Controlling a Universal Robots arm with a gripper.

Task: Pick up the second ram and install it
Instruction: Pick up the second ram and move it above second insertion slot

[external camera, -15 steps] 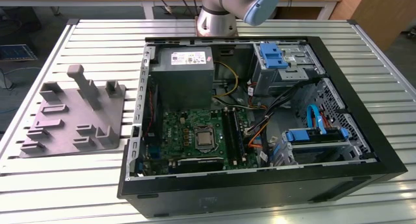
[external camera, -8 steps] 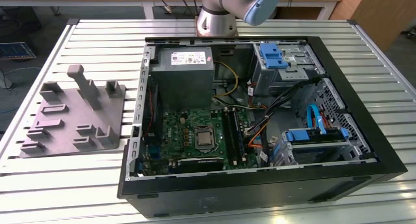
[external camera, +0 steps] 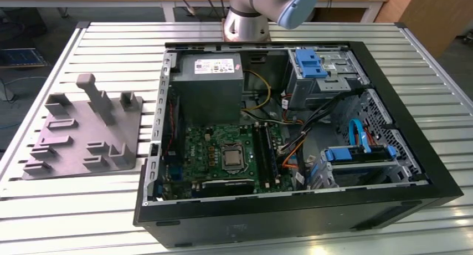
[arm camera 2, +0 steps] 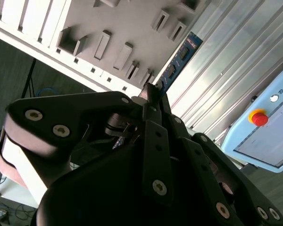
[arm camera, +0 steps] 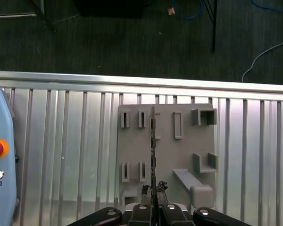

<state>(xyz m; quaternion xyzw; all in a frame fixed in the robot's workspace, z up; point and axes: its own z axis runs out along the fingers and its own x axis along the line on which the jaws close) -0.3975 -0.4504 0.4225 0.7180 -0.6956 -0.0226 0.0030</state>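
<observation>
Clamping my jaws on the second ram [arm camera 2: 179, 61], I hang over the grey holder block [arm camera: 184, 155] on the slatted metal surface [arm camera: 61, 155], dark floor [arm camera: 132, 42] beyond.

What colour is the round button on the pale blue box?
Red, on a yellow base. The button shows best in the second wrist view.

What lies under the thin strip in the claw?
The grey holder block on the slatted table lies below the second ram; the ram's edge hides a narrow line of it.
</observation>
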